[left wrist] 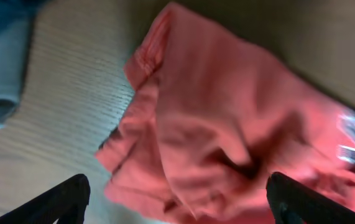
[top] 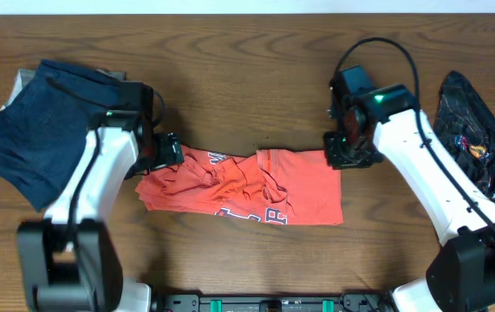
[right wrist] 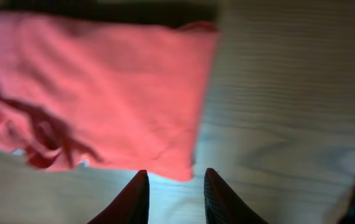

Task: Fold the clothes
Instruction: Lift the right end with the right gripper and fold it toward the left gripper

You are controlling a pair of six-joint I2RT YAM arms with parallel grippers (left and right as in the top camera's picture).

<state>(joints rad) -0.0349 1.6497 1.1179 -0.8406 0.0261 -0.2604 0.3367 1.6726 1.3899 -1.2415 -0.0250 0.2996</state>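
Though creased and bunched through the middle, laid out as a long band across the wooden table (top: 247,69): coral-red T-shirt (top: 247,186), block lettering along the near edge. At its left end, left gripper (top: 167,149), jaws spread wide, nothing between them; from the left wrist, blurred, both fingers (left wrist: 65,199) far apart over the rumpled cloth. At the far right corner, right gripper (top: 347,152), jaws slightly apart and clamped on nothing, shirt edge just ahead of the fingertips (right wrist: 137,196). Heaped at far left, navy-blue garment (top: 39,121). At far right, black patterned garment (top: 481,139), well apart from the shirt.
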